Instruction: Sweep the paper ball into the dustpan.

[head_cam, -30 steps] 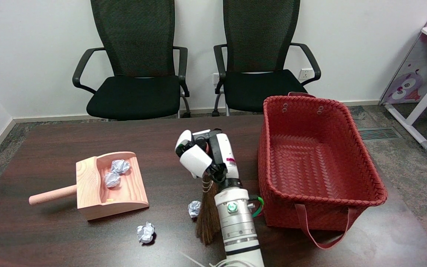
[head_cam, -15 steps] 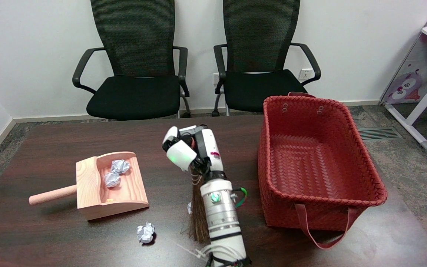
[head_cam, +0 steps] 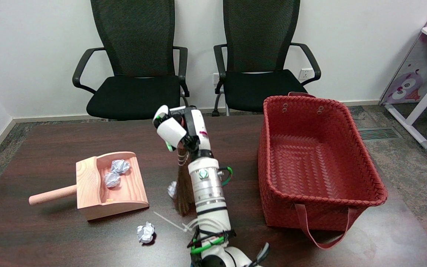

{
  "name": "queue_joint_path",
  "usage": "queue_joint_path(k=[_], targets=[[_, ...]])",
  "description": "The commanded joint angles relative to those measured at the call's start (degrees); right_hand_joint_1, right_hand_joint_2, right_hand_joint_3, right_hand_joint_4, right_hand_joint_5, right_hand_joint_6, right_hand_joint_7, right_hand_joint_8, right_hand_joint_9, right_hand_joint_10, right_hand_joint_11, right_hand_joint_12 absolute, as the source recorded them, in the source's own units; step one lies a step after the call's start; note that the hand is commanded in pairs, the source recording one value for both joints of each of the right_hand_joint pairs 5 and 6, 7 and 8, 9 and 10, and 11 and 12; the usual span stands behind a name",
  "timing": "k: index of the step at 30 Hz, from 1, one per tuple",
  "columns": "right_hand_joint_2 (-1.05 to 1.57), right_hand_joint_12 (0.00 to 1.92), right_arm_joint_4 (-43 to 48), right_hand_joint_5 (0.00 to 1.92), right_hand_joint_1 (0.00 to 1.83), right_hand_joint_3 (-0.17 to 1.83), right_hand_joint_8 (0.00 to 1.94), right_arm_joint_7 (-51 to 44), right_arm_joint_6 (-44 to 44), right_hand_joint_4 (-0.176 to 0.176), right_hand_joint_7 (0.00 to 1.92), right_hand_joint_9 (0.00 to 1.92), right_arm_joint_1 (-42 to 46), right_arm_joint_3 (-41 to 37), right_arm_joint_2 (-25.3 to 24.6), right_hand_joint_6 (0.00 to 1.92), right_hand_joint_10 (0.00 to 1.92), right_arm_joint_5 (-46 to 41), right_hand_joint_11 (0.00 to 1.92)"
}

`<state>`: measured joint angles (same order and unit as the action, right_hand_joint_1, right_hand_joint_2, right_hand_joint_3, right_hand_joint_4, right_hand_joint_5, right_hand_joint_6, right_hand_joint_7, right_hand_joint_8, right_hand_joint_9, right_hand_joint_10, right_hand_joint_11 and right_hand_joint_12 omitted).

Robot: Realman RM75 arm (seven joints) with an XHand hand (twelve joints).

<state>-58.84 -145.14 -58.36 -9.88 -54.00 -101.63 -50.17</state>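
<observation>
The right robot hand (head_cam: 174,129) is above the middle of the dark wooden counter (head_cam: 50,148), and its fingers are closed around the handle of a small straw broom (head_cam: 182,193). The broom hangs down from the robot hand, and its brown bristles reach the counter just beside the white forearm.

One paper ball (head_cam: 171,189) lies directly at the left edge of the bristles; it is partly hidden by them, so I cannot tell if they touch. A second paper ball (head_cam: 145,233) lies alone on the counter nearer to the front edge, below the dustpan and apart from the broom.

The wooden dustpan (head_cam: 133,193) rests on the left part of the counter, well apart from the broom, with its round handle pointing to the left. Inside it there are two more crumpled papers (head_cam: 116,172), close to the back wall of the pan.

On the right side of the counter stands a red woven basket (head_cam: 347,196), with one strap hanging over its front. Behind the counter two black office chairs (head_cam: 139,89) stand side by side against the white wall.
</observation>
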Motion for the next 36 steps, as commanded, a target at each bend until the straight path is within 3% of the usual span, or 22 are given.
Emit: queue_joint_path(k=[1, 8, 18, 21, 28, 33, 36], targets=[[1.37, 1.92, 6.3, 1.92, 0.68, 1.83, 1.92, 16.2, -1.1, -0.002, 1.92, 1.92, -11.2, 5.6, 0.7, 1.92, 1.92, -13.9, 1.92], [1.37, 1.92, 6.2, 1.92, 0.68, 1.83, 1.92, 34.4, -0.6, -0.001, 1.92, 1.92, -13.0, 5.7, 1.4, 1.92, 1.92, -16.6, 1.92], [1.37, 1.92, -1.2, 1.92, 0.68, 1.83, 1.92, 34.9, -1.2, 0.001, 1.92, 1.92, -12.4, 6.2, 6.3, 1.92, 1.92, -17.3, 1.92], [1.37, 1.92, -4.1, 1.92, 0.67, 1.83, 1.92, 31.6, -1.3, 0.001, 1.92, 1.92, -12.4, 7.6, 9.3, 1.92, 1.92, -16.5, 1.92], [1.37, 1.92, -14.4, 1.92, 0.67, 1.83, 1.92, 10.3, 2.5, 0.003, 1.92, 1.92, -12.5, 11.4, 19.5, 1.92, 1.92, -17.3, 1.92], [1.37, 1.92, -20.7, 1.92, 0.67, 1.83, 1.92, 1.8, 8.9, 0.004, 1.92, 1.92, -11.3, 12.3, 24.3, 1.92, 1.92, -16.8, 1.92], [1.38, 1.92, -24.5, 1.92, 0.68, 1.81, 1.92, 1.3, 14.1, 0.005, 1.92, 1.92, -10.1, 13.3, 27.1, 1.92, 1.92, -16.6, 1.92]])
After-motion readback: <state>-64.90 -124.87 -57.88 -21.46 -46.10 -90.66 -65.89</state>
